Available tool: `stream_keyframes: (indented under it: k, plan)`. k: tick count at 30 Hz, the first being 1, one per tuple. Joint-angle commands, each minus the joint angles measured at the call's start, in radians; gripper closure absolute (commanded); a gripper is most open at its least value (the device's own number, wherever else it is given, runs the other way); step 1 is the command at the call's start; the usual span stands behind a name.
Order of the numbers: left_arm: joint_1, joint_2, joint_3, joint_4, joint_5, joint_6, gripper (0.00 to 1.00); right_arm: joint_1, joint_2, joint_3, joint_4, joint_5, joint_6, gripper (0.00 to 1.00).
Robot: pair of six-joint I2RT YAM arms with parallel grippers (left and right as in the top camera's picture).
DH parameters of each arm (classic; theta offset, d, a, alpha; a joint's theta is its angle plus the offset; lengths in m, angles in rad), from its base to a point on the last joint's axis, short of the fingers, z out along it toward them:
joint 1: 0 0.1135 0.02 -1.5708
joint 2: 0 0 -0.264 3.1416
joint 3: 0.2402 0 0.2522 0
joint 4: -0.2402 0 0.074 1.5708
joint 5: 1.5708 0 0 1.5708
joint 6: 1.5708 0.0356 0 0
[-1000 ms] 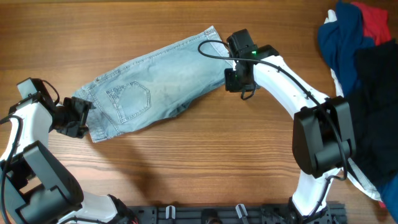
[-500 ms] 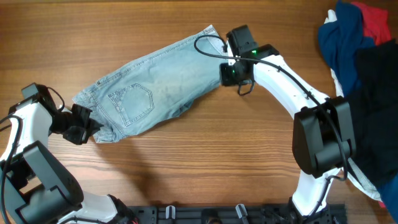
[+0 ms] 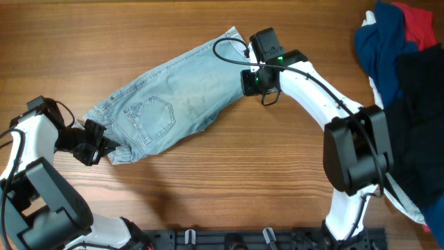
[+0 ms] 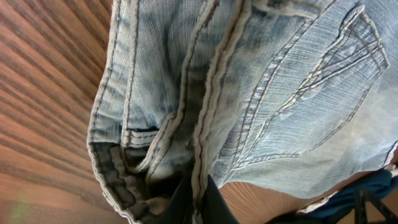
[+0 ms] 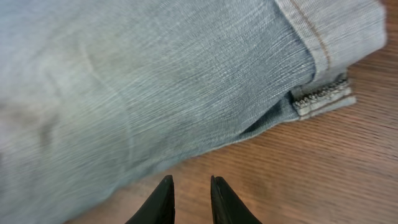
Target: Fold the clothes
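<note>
White arms (image 3: 312,85), black joints (image 3: 357,156), cables (image 3: 229,50)

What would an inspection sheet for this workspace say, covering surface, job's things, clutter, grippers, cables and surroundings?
Surface: wooden table, no spills seen.
Job's things: denim shorts lying flat on a diagonal, one back pocket up.
Clutter: garment pile in navy, red and black at the right edge.
Grippers: left gripper shut on the waistband; right gripper fingers slightly apart over wood beside the shorts' edge, empty.
Cables: black cable loops over the shorts near the right wrist.
Surroundings: black rail along the near edge.
</note>
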State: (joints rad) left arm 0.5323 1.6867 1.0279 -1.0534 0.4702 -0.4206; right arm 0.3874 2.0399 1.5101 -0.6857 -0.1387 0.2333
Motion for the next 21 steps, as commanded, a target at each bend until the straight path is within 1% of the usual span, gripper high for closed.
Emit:
stream_keyframes:
  k: [1, 7, 10, 12, 15, 21]
  plan:
    - [0.004, 0.008, -0.003, -0.026, 0.027, 0.05, 0.96, 0.004, 0.059, 0.017, 0.031, -0.02, 0.006, 0.8]
    - [0.003, 0.008, -0.003, -0.081, 0.028, 0.095, 0.96, 0.004, 0.098, 0.017, 0.09, -0.019, 0.034, 0.81]
    - [0.003, 0.008, -0.005, -0.151, 0.026, 0.134, 0.94, 0.004, 0.119, 0.017, 0.097, -0.019, 0.059, 0.81]
    - [0.003, 0.008, -0.019, -0.155, 0.026, 0.155, 0.94, 0.004, 0.124, 0.017, 0.097, -0.02, 0.058, 0.81]
    - [0.003, 0.008, -0.068, -0.112, 0.024, 0.151, 0.93, 0.005, 0.125, 0.017, 0.094, -0.02, 0.058, 0.81]
    - [0.003, 0.008, -0.209, 0.004, 0.024, 0.09, 0.96, 0.006, 0.125, 0.017, 0.079, -0.02, 0.058, 0.81]
